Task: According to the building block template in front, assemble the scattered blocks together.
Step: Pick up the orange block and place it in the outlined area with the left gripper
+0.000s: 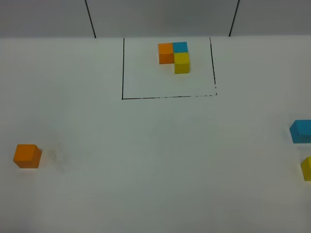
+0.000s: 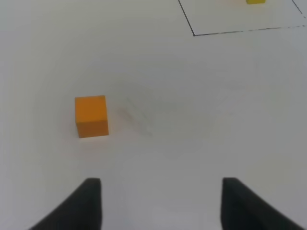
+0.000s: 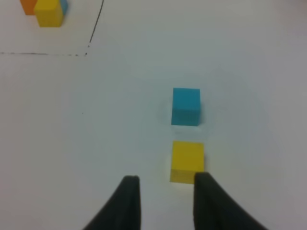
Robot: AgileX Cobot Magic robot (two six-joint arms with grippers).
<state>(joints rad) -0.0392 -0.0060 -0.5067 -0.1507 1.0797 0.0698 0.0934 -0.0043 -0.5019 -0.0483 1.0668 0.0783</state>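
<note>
The building block template (image 1: 175,56) is an L of orange, blue and yellow cubes inside a black-line rectangle (image 1: 123,68) at the far middle of the table. The scattered orange cube (image 1: 26,156) lies at the near left. The scattered blue cube (image 1: 301,131) and yellow cube (image 1: 306,168) lie at the right edge. Neither gripper shows in the exterior view. My left gripper (image 2: 160,206) is open and empty, short of the orange cube (image 2: 91,115). My right gripper (image 3: 165,201) is open and empty, just short of the yellow cube (image 3: 187,161), with the blue cube (image 3: 186,106) beyond it.
The table is a plain white surface. The rectangle's corner (image 2: 194,34) shows in the left wrist view, and the template (image 3: 48,12) in the right wrist view. Two dark seams (image 1: 90,19) run up the back wall.
</note>
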